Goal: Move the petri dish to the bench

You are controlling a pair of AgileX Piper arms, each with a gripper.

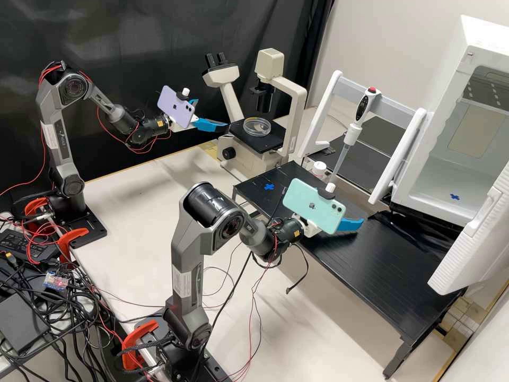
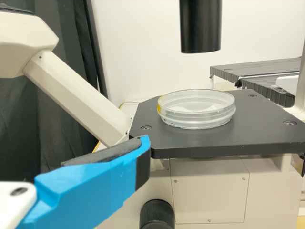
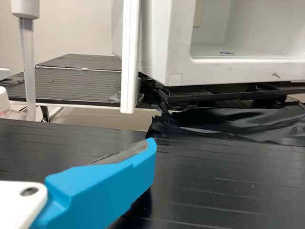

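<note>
The clear petri dish (image 1: pixel 256 127) lies flat on the black stage (image 1: pixel 271 140) of the microscope. My left gripper (image 1: pixel 211 118) stands open just to the left of that stage, apart from the dish. In the left wrist view the dish (image 2: pixel 196 109) has a yellowish mark on its rim, and one blue finger (image 2: pixel 90 183) of my left gripper (image 2: pixel 148 157) shows nearer the camera. My right gripper (image 1: pixel 350 224) is over the black bench (image 1: pixel 371 270), well away from the dish; in the right wrist view the gripper (image 3: pixel 102 186) is above the dark bench surface.
The microscope's eyepiece tube (image 2: pixel 74 95) and black condenser (image 2: pixel 200 26) flank the dish. A pipette (image 1: pixel 352 132) hangs on a rack behind the bench, near a white-capped bottle (image 1: pixel 319 168). A white chamber (image 1: pixel 419 207) with an open door stands at the right. Blue tape (image 1: pixel 269 187) marks the bench.
</note>
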